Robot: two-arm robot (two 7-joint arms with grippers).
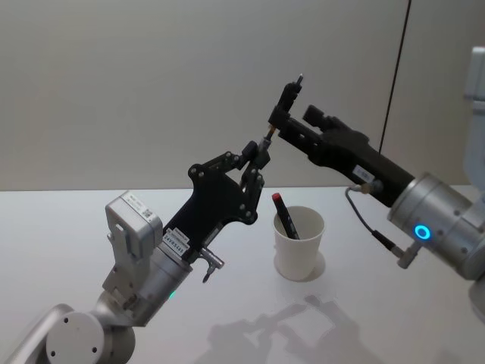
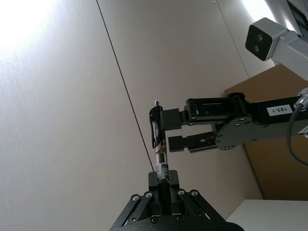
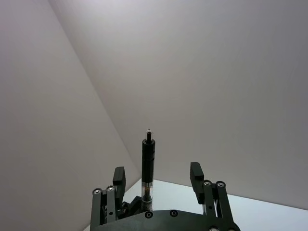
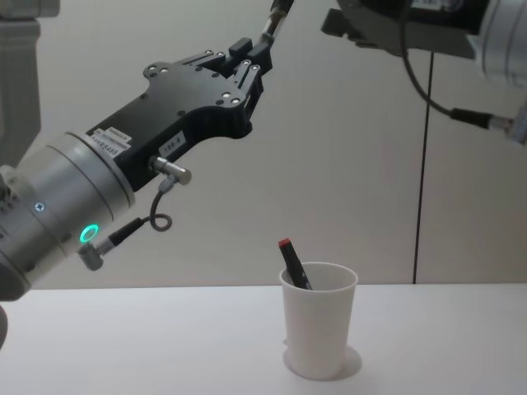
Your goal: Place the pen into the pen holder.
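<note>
A black pen (image 1: 266,141) with a clear lower barrel is held high in the air, slanting up to the right. My left gripper (image 1: 258,155) is shut on the pen's lower end (image 2: 161,159). My right gripper (image 1: 282,110) reaches in from the right and is open. Its fingers (image 3: 119,177) stand apart on either side of the pen's black upper part (image 3: 147,154). The pen holder (image 1: 299,246), a white paper cup, stands on the table below and slightly right of the grippers. A second pen with a red end (image 1: 284,216) leans inside it.
The white table (image 1: 151,220) runs under both arms. A plain wall with a dark vertical seam (image 1: 398,68) stands behind. In the chest view the left arm (image 4: 165,115) ends above and to the left of the cup (image 4: 317,329), and the right arm's cable (image 4: 461,111) hangs at the upper right.
</note>
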